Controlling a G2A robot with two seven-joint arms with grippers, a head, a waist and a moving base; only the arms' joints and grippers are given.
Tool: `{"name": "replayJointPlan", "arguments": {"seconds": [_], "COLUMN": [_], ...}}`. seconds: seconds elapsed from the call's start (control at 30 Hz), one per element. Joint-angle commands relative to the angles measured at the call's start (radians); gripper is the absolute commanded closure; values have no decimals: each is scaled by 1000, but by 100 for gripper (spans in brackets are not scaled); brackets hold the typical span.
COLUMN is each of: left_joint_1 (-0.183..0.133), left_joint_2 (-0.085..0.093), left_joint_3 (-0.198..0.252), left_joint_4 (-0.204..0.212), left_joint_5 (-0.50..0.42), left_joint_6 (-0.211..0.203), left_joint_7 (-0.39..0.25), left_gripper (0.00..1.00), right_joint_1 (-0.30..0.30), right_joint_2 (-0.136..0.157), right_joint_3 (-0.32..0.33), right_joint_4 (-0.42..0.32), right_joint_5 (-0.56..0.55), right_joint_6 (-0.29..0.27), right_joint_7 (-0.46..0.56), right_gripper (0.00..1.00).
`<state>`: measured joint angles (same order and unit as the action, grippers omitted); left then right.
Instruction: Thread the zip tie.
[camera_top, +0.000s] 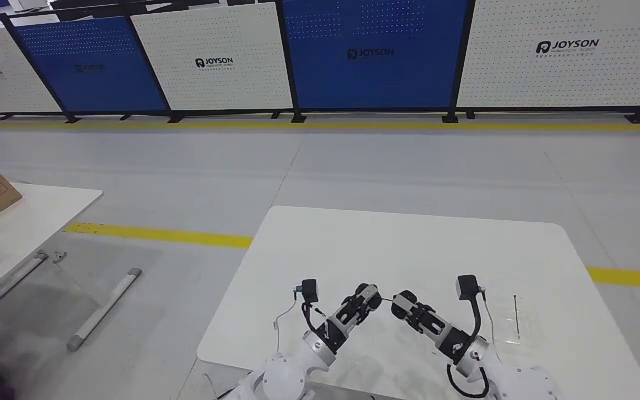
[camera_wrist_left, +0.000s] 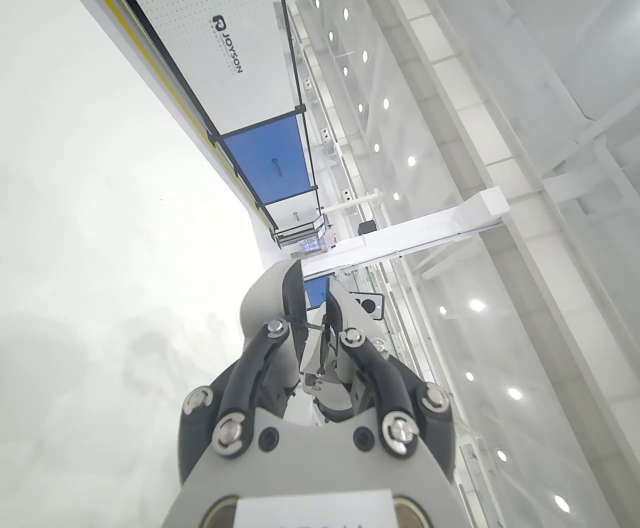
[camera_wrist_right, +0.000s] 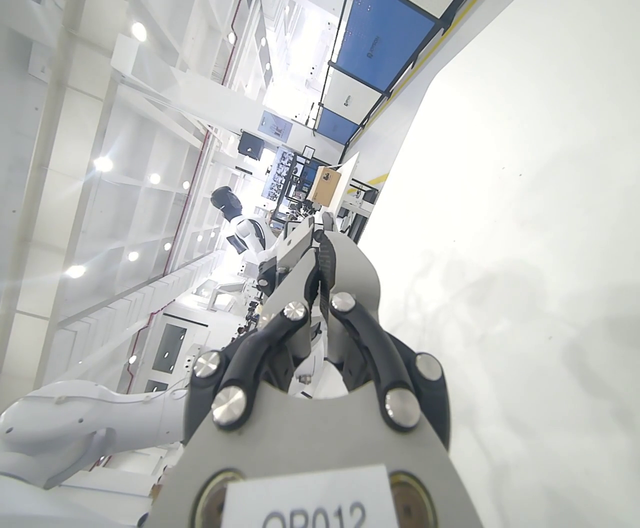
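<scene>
Left pincer (camera_top: 372, 292): narrow, closing on zip tie (camera_wrist_left: 306, 325). Right pincer (camera_top: 398, 299): pressed shut, faced left pincer closely. Judged: threading wanted tail aligned with head slot, slow advance.

White surface (camera_top: 420, 240) and its surroundings
Blue and white pegboard panels (camera_top: 375, 55) are lined up behind; a yellow floor line (camera_top: 160, 235) is painted beside a second table (camera_top: 40, 215).

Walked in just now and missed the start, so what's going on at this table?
A two-armed robot is working on a thin black plastic zip tie. Its left gripper and right gripper meet almost tip to tip over the white rectangular table, with the tie spanning the gap between them. The right gripper is shut. Whether the tie's tail has entered its head yet is too small to tell.
</scene>
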<state>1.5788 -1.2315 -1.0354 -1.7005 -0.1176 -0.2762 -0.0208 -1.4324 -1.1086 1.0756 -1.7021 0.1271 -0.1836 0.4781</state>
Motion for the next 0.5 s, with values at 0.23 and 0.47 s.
{"name": "replayJointPlan", "arguments": {"seconds": [0.23,0.47], "left_joint_1": [25,36], "left_joint_2": [6,9], "left_joint_3": [-6,-7], "left_joint_4": [-12,-16], "left_joint_5": [44,60], "left_joint_6": [-33,-36], "left_joint_7": [-26,-39], "left_gripper": [94,78], "right_joint_1": [0,0], "right_joint_2": [0,0], "right_joint_3": [0,0], "right_joint_4": [0,0], "right_joint_5": [0,0], "right_joint_6": [0,0], "right_joint_7": [0,0], "right_gripper": [100,100]}}
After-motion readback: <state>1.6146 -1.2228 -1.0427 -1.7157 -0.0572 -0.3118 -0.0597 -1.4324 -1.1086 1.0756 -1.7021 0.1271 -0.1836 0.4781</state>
